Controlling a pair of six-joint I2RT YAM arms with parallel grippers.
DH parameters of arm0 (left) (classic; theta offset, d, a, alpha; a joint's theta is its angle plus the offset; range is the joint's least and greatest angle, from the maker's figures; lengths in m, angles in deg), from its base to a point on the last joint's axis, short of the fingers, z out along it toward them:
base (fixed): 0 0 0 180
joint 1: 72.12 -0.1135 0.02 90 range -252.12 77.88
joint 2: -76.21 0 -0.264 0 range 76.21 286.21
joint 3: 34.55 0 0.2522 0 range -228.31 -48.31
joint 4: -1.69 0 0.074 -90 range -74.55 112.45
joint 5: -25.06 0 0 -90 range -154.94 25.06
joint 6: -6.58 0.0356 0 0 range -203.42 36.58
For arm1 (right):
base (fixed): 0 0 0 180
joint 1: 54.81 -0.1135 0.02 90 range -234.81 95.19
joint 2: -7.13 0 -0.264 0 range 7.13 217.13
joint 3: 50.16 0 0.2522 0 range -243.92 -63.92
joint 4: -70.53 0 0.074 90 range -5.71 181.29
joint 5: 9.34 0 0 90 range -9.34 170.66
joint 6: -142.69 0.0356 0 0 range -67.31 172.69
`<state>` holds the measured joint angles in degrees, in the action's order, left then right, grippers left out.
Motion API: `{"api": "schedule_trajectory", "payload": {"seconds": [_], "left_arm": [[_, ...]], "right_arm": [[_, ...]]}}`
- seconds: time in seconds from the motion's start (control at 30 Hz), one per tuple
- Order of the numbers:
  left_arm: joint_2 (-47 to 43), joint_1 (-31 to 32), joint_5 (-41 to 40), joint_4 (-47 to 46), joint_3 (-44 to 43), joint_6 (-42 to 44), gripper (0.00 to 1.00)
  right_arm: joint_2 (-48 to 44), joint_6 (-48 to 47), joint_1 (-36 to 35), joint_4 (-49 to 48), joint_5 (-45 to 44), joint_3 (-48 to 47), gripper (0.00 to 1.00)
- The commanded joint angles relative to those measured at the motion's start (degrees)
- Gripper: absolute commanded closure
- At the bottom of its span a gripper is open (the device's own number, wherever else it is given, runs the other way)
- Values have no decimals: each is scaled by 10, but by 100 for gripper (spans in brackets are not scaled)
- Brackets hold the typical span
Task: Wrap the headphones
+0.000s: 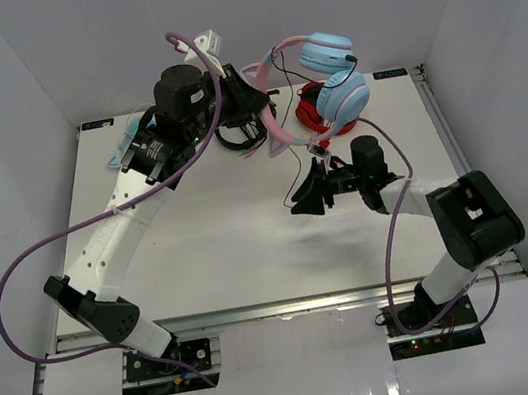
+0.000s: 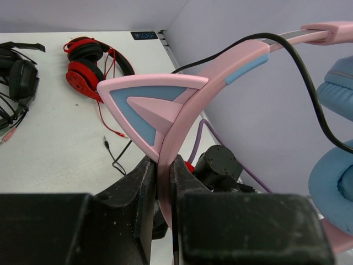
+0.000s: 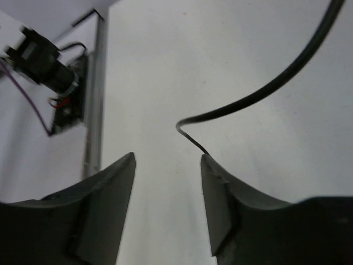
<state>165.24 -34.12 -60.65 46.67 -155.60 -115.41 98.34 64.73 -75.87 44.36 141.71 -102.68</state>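
Note:
The headphones (image 1: 337,74), with light blue ear cups and a pink cat-ear headband (image 2: 182,110), hang in the air above the back of the table. My left gripper (image 2: 164,174) is shut on the headband just below a cat ear; in the top view the left gripper (image 1: 266,121) is partway along the band. The thin black cable (image 1: 293,177) hangs down from the cups. My right gripper (image 1: 304,201) is open beside the cable's low end. In the right wrist view the cable (image 3: 259,94) bends down and touches the right fingertip (image 3: 205,160); nothing lies between the jaws of the right gripper (image 3: 167,157).
Red headphones (image 2: 83,69) and black headphones (image 2: 16,77) lie at the back of the white table (image 1: 243,252); the red pair (image 1: 310,111) sits under the hanging cups. Turquoise headphones (image 1: 126,148) lie half hidden under my left arm. White walls close in three sides.

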Motion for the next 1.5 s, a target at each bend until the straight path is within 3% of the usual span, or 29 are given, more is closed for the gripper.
{"api": "schedule_trajectory", "payload": {"seconds": [0.0, 0.07, 0.17, 0.23, 0.4, 0.57, 0.67, 0.7, 0.8, 0.93, 1.03, 1.17, 1.3, 1.47], "left_arm": [[-45, 1, -1, -42, -11, -19, 100], [-48, 1, 1, -42, -8, -17, 100], [-50, 1, 6, -42, -3, -22, 100], [-50, 1, 13, -42, -2, -27, 100], [-53, 1, 13, -42, 0, -35, 100], [-68, 1, 6, -39, 5, -39, 100], [-81, 1, -7, -39, 14, -36, 100], [-83, 1, -13, -38, 18, -36, 100], [-96, 1, -30, -38, 31, -36, 100], [-120, 0, -101, -30, 64, -40, 100], [-134, -10, -147, -30, 96, -46, 100], [-131, -53, -170, -42, 144, -53, 100], [-104, -105, -181, -59, 189, -50, 100], [-47, -114, -210, -90, 216, -31, 100]], "right_arm": [[-49, -358, 1, 287, -64, -37, 31], [-64, -460, -3, 339, -85, -33, 20], [-86, -533, -13, 324, -131, -7, 5], [-82, -532, -26, 283, -183, 3, 3], [-7, -542, -74, 296, -253, -68, 0], [59, -533, -115, 309, -347, -126, 20], [65, -539, -124, 310, -373, -129, 52], [65, -541, -125, 314, -378, -128, 68], [35, -559, -124, 322, -366, -107, 90], [-83, -617, -125, 359, -283, -31, 92], [-186, -680, -132, 449, -248, 6, 92], [-317, -772, -171, 597, -319, 22, 92], [-359, -798, -175, 744, -432, -59, 92], [-337, -791, -155, 820, -444, -184, 92]]}}
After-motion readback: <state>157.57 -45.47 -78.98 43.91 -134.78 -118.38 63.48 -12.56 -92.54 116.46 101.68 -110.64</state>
